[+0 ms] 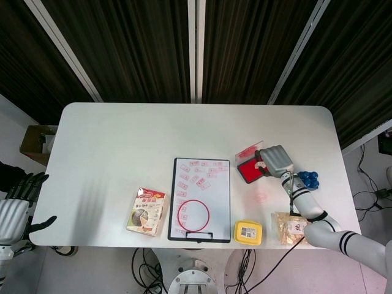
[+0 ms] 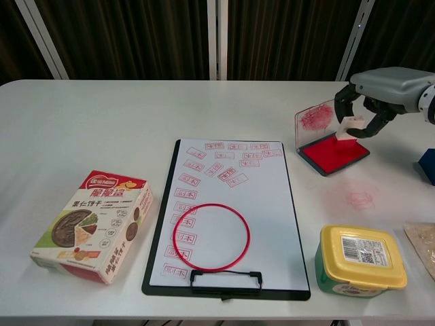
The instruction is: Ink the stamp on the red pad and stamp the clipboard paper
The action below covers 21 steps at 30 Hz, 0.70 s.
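My right hand (image 2: 380,87) pinches a small white stamp with a red base (image 2: 351,128) and holds it over the far part of the red ink pad (image 2: 336,153); I cannot tell whether they touch. From above, the hand (image 1: 275,160) covers the pad's right side (image 1: 248,169). The pad's clear lid (image 2: 314,119) stands open, smeared red. The black clipboard (image 2: 228,216) lies mid-table, its white paper (image 1: 199,196) carrying several red stamp marks and a red ring (image 2: 211,237). My left hand (image 1: 13,211) hangs beyond the table's left edge, fingers spread, holding nothing.
A biscuit box (image 2: 94,225) lies left of the clipboard. A yellow-lidded tub (image 2: 360,259) sits at the front right, with a snack packet (image 1: 292,227) beside it. Blue blocks (image 1: 308,179) sit right of the pad. A faint red mark (image 2: 359,199) stains the table.
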Available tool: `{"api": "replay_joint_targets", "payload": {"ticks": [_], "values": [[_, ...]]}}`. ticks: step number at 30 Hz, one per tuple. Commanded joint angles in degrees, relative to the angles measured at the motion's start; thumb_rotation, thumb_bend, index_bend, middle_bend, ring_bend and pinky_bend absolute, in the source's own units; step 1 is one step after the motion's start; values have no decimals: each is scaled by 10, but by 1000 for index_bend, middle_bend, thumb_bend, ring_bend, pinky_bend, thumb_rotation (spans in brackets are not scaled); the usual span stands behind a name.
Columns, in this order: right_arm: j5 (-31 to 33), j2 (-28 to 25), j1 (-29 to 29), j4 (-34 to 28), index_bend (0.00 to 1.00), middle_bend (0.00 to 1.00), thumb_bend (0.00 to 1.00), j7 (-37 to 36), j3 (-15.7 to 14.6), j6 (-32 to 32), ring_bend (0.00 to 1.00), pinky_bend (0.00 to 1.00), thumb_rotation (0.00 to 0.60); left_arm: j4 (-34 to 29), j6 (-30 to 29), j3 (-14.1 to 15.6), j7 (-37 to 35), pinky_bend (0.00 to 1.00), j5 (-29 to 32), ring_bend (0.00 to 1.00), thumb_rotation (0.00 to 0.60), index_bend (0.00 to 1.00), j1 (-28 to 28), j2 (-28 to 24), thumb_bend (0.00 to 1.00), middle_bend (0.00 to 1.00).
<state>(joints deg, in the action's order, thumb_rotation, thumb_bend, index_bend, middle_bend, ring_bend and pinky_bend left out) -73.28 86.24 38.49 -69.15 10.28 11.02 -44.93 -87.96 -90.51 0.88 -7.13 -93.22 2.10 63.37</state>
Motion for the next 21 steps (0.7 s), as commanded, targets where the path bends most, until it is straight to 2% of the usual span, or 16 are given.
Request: {"api": "replay_joint_targets", "payload": {"ticks": [1, 21], "values": [[-3, 5, 4, 6, 996, 844, 443, -7, -5, 3, 885, 1000, 600, 0, 2, -1, 0, 159, 1, 68, 600, 96, 1, 0, 0, 94], [5, 67, 17, 96, 1000, 865, 451, -18, -34, 11, 886, 1000, 600, 3, 3, -3, -7, 159, 7, 67, 600, 96, 3, -4, 0, 94]]}}
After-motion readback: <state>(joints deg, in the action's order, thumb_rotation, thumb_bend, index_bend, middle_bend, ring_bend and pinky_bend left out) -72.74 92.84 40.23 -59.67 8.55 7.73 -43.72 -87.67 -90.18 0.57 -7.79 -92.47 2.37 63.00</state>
